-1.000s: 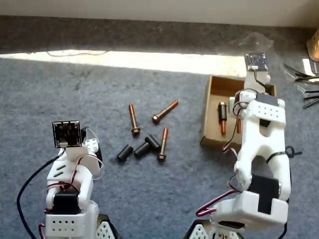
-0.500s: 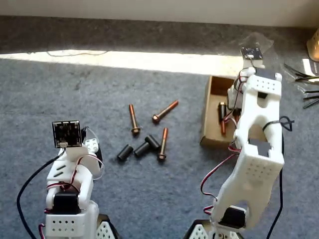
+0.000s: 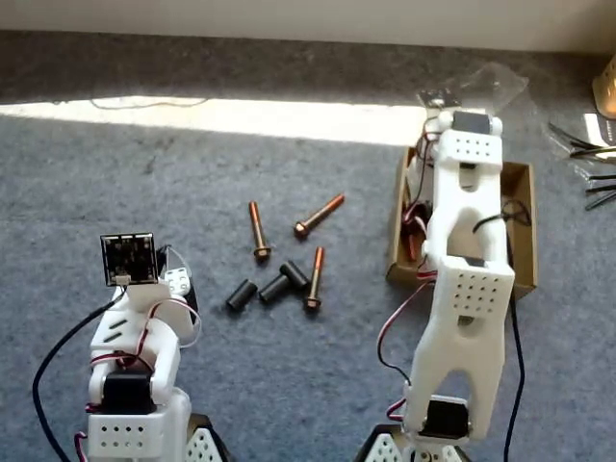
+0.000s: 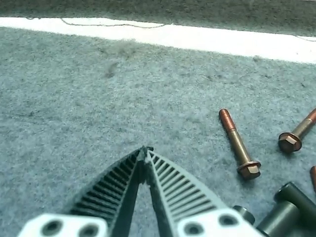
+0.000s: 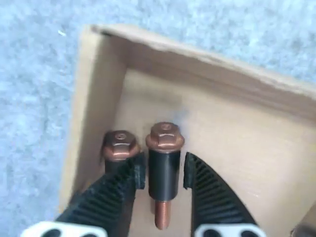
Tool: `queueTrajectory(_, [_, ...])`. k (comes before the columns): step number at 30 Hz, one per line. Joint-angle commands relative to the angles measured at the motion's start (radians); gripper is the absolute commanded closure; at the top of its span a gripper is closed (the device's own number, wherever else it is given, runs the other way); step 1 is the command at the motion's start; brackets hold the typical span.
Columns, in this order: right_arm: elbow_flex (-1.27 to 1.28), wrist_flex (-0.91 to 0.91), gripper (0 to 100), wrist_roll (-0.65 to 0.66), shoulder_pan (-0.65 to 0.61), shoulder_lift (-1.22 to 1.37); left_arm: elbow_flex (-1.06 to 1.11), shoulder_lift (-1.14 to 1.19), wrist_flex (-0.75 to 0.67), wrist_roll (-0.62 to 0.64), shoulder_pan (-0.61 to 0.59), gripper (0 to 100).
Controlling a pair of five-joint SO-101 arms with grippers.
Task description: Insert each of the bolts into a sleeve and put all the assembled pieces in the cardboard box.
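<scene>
In the right wrist view my right gripper (image 5: 164,167) is open inside the cardboard box (image 5: 98,89). A bolt in a black sleeve (image 5: 164,148) lies between its fingers with a thin gap on each side. A second assembled piece (image 5: 118,145) lies beside it against the box wall. From above, the right arm stretches over the box (image 3: 523,221). Three loose copper bolts (image 3: 258,231) (image 3: 320,216) (image 3: 315,277) and three black sleeves (image 3: 274,288) lie mid-carpet. My left gripper (image 4: 145,150) is shut and empty, low over the carpet, short of a bolt (image 4: 239,148) and the sleeves (image 4: 284,212).
Grey carpet covers the floor, with a sunlit strip (image 3: 241,114) along the back. A clear plastic bag (image 3: 486,82) lies behind the box. Dark tools or ties (image 3: 587,144) lie at the far right edge. A thin cable (image 3: 144,101) runs along the back left.
The right arm has stretched forward and swung slightly left over the box, now covering its middle. The left arm, loose bolts and sleeves have not moved.
</scene>
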Motion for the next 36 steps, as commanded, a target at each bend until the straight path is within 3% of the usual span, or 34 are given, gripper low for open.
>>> queueTrajectory(1, [-0.117, 0.065, 88.8, 0.011, -0.038, -0.021, -0.015, -0.008, -0.028, -0.005, -0.013, 99])
queueTrajectory(9, [-0.329, 0.189, 88.8, 0.005, -0.036, -0.021, -0.015, -0.008, -0.028, -0.005, -0.013, 99])
queueTrajectory(19, [-0.435, 0.194, 88.9, 0.005, -0.039, -0.042, -0.015, -0.008, -0.028, -0.005, -0.013, 99])
queueTrajectory(25, [-0.409, 0.194, 88.9, 0.005, -0.062, -0.18, -0.015, -0.008, -0.028, -0.005, -0.013, 99])
queueTrajectory(36, [-0.085, 0.193, 88.9, 0.005, -0.202, -0.515, -0.013, -0.008, -0.028, -0.006, -0.013, 99])
